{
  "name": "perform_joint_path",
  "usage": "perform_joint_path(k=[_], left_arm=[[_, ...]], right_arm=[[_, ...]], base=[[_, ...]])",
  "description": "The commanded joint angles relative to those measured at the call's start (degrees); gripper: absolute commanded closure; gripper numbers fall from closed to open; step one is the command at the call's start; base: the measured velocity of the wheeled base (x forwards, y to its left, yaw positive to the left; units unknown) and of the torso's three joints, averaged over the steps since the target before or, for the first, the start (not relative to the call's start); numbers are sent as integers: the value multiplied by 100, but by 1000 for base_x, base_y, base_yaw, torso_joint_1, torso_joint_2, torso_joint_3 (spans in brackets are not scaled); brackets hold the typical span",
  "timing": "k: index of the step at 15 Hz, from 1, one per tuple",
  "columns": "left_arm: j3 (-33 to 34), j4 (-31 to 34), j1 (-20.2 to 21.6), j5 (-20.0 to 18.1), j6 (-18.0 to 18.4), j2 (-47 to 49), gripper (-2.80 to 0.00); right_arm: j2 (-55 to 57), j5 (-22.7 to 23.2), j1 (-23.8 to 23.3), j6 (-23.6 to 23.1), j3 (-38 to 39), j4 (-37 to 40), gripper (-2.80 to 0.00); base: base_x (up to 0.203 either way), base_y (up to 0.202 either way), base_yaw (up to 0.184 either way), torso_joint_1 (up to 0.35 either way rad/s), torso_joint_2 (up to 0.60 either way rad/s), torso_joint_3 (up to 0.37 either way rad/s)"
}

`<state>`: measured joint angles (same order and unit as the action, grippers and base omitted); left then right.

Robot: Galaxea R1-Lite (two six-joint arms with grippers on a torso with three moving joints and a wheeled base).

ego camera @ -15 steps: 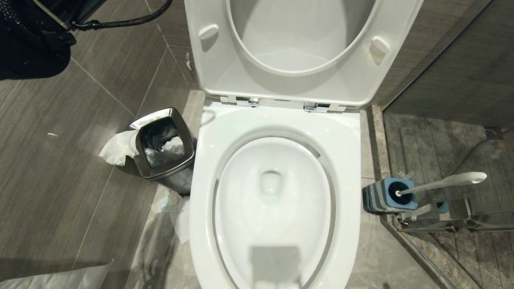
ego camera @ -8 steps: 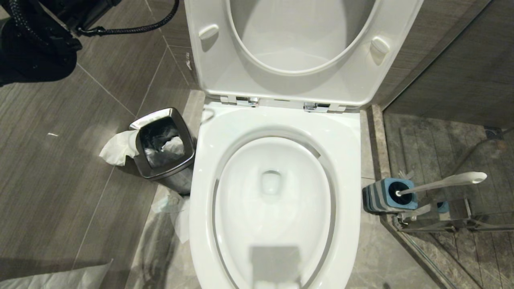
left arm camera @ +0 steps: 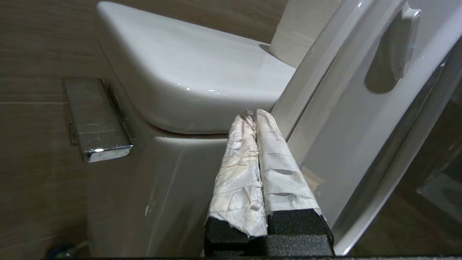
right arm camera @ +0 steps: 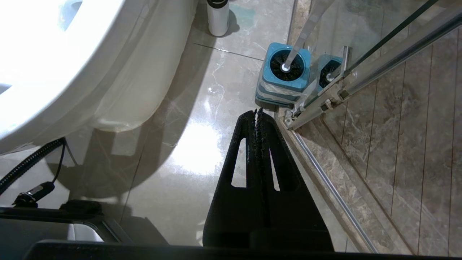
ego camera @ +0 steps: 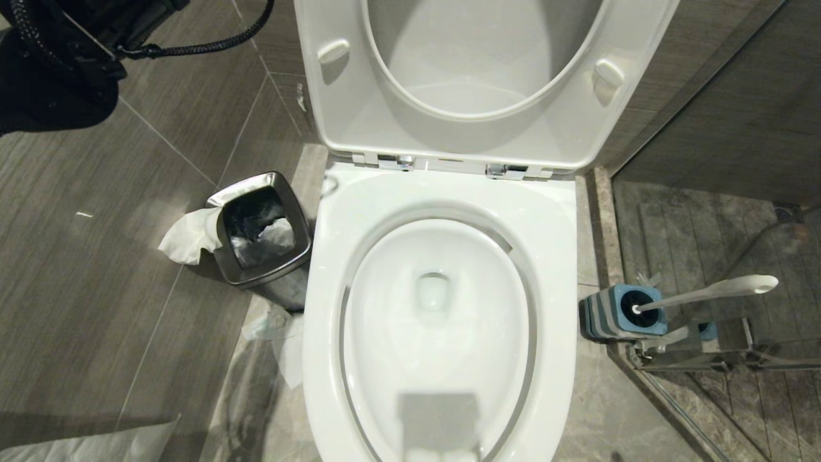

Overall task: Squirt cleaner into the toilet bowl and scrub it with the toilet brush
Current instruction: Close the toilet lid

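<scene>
The white toilet bowl [ego camera: 442, 192] fills the middle of the head view, its seat and lid [ego camera: 474, 138] raised. To its right the toilet brush's white handle [ego camera: 712, 292] leans out of a blue-topped holder [ego camera: 619, 314]. My left gripper [left arm camera: 252, 112], its fingers wrapped in white, is shut and empty, up beside the raised lid's edge and the cistern [left arm camera: 202, 83]. My right gripper [right arm camera: 258, 112] is shut and empty, low over the floor just short of the holder [right arm camera: 285, 72]. A white bottle with a dark top [right arm camera: 217, 16] stands behind the bowl; whether it is the cleaner I cannot tell.
A steel waste bin [ego camera: 260, 231] with tissue [ego camera: 186, 237] spilling out stands left of the bowl. A glass shower door and its metal rail [ego camera: 705, 359] run right beside the holder. A chrome flush lever [left arm camera: 95, 122] sticks out of the cistern's side.
The left arm in the top-left corner of the head view has shifted slightly. The toilet, brush and bin stand as before.
</scene>
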<state>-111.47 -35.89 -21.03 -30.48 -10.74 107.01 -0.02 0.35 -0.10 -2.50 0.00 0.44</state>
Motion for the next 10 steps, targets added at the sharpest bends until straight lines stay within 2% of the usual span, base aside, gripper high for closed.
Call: perform_joint_path(k=[1, 10], left_arm=[[2, -28, 2, -29, -290, -112, 0], [186, 171, 37, -9, -916, -445, 0]], right_arm=[[-6, 3, 1, -5, 9, 0, 0], [-6, 9, 1, -5, 9, 0, 0]], base=[[0, 0, 0, 0, 0, 0], [0, 0, 0, 0, 0, 0]])
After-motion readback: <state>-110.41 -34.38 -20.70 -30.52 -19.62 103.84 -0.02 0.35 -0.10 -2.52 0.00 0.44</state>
